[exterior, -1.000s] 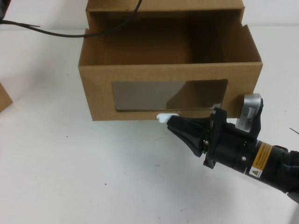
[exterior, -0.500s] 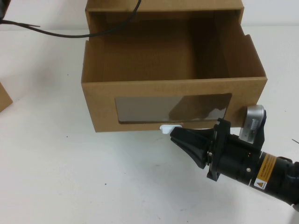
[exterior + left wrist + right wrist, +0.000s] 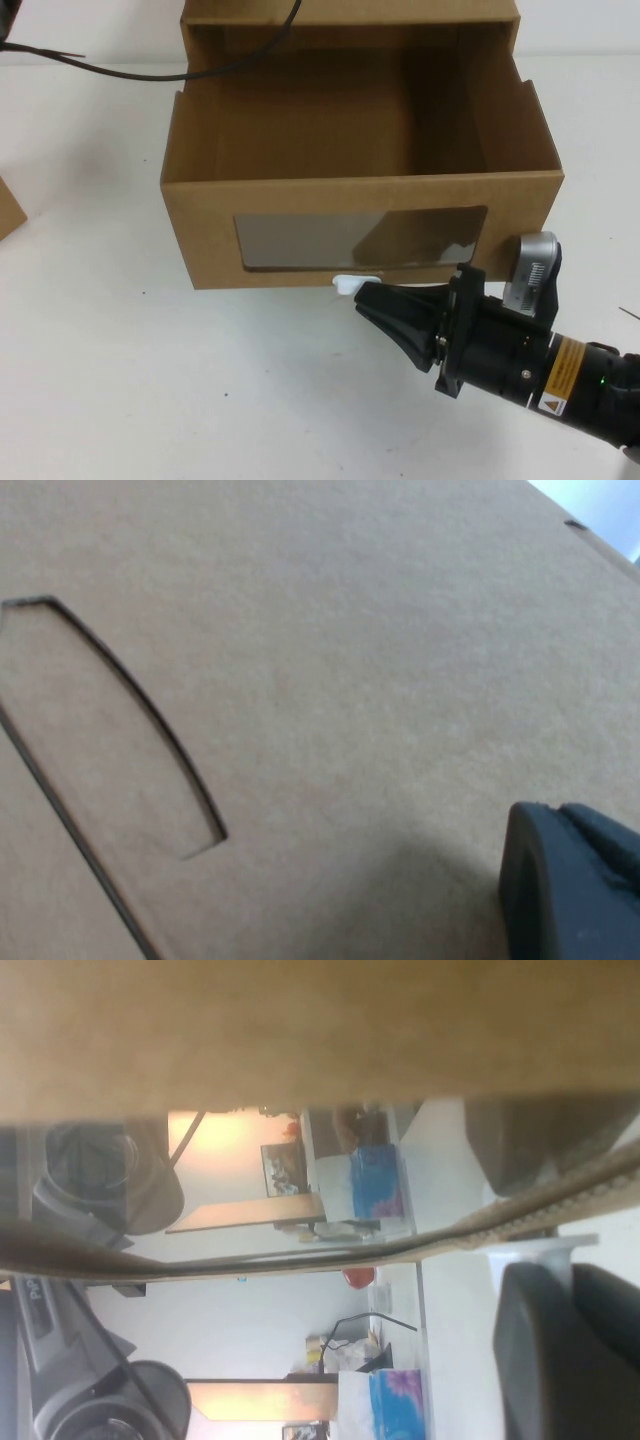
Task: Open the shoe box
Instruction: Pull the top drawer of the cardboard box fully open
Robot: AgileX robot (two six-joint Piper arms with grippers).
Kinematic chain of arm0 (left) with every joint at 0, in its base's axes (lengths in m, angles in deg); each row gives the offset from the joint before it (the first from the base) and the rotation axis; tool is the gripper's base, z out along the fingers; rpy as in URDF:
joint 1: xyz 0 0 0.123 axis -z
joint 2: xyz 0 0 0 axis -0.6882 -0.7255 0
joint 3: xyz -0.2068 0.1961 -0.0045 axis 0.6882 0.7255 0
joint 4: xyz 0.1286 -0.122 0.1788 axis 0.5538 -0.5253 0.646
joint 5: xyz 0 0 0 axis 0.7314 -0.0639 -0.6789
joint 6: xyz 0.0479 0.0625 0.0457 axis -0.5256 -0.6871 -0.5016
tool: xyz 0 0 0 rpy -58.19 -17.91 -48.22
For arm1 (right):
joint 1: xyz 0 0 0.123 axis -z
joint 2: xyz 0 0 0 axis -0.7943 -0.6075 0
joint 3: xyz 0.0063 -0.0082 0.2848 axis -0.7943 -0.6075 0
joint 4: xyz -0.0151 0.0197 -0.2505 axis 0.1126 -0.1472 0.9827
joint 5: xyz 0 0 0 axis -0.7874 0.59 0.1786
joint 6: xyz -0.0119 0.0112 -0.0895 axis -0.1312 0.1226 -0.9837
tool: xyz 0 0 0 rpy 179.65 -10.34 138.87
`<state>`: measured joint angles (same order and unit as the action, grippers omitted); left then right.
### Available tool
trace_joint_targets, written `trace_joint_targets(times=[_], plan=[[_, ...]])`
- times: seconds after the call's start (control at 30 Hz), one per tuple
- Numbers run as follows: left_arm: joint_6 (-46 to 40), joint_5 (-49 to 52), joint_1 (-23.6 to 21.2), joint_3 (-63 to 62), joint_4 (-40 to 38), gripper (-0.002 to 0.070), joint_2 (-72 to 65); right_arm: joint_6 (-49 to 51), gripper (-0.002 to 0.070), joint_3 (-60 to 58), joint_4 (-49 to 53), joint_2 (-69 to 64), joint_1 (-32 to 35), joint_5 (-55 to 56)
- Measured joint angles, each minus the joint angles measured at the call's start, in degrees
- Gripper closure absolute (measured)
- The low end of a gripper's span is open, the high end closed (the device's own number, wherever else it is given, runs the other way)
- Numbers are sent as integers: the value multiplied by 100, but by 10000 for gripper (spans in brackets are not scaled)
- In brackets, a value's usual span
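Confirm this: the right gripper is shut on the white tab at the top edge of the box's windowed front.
Wrong edge: the high view shows the white tab at the bottom edge of the shoe box front, the right gripper shut on it. The left gripper sits close to cardboard.

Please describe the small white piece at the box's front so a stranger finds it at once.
Find the open brown box and the clear window in its front. Below the window, at the bottom edge, sticks out a white tab, pinched by the shut right gripper; the left gripper is close to plain cardboard. The tab alone is white amid brown card.
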<state>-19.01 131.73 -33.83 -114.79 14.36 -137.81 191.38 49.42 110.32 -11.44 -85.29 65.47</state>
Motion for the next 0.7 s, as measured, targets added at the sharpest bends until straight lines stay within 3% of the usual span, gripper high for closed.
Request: trace_joint_targets(times=[0.53, 0.7], plan=[[0, 10, 0, 0, 0, 681, 0, 1, 678, 0, 7, 0, -50, 0], [0, -99, 0, 0, 9, 681, 0, 151, 690, -75, 919, 0, -171, -90]])
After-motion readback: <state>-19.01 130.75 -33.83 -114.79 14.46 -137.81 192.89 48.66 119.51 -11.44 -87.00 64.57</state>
